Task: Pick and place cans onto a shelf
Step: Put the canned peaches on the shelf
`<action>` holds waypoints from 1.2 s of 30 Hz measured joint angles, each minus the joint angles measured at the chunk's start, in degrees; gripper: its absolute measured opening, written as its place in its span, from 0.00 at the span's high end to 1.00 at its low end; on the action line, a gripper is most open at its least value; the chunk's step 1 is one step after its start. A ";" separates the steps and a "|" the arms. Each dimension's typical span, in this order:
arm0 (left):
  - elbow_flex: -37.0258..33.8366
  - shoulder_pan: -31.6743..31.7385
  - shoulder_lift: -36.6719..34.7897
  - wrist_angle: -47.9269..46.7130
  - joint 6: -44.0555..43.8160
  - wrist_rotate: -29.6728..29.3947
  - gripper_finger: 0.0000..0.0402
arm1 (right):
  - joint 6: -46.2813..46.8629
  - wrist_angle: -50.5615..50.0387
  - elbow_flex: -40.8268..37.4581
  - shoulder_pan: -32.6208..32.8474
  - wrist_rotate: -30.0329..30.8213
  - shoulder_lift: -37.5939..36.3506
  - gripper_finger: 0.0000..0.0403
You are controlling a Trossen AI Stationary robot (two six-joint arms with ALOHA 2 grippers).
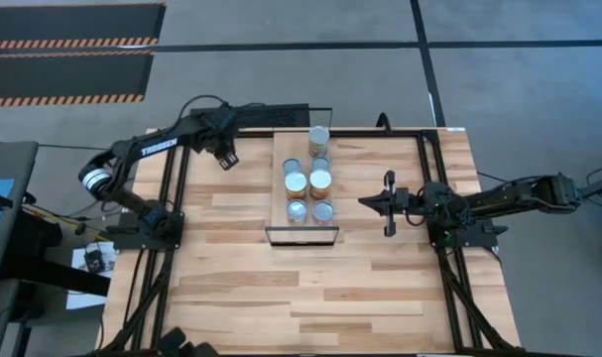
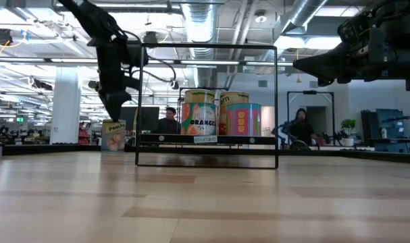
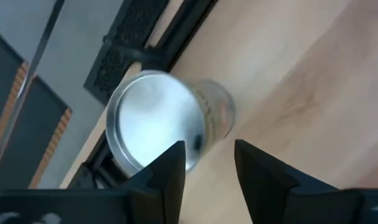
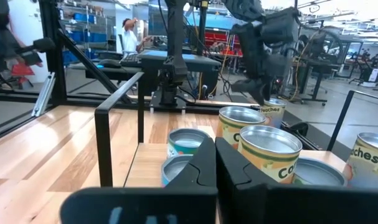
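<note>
Several cans [image 1: 308, 184] with silver tops stand upright on the light-wood shelf [image 1: 280, 149] in the middle of the table; two show orange and pink labels in the low view [image 2: 221, 113]. One more can [image 3: 151, 118], labelled Peaches [image 2: 113, 135], stands alone on the table near the far edge, left of the shelf. My left gripper [image 3: 208, 165] is open and hovers just above this can without touching it; in the high view the gripper [image 1: 224, 159] hides the can. My right gripper [image 1: 363, 201] is shut and empty, raised to the right of the shelf, pointing at the cans [image 4: 215, 155].
The shelf's thin black frame [image 2: 207, 46] rises around and above the cans. Black rails [image 1: 177, 188] run along the table's left and right sides. People sit in the room behind the table [image 2: 167, 120]. Open tabletop lies near the front [image 1: 301, 297].
</note>
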 joint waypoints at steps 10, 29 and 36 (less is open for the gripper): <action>0.31 1.39 4.72 2.45 2.09 -4.39 0.68 | -0.26 -0.17 0.11 -0.01 0.02 0.00 0.98; -0.18 -0.22 1.47 -0.13 13.02 -0.58 1.00 | -1.17 -0.17 0.20 0.00 0.02 0.00 0.98; -0.21 -3.81 -6.93 0.12 14.59 7.09 1.00 | -1.29 -0.15 0.20 -0.01 0.04 0.00 0.98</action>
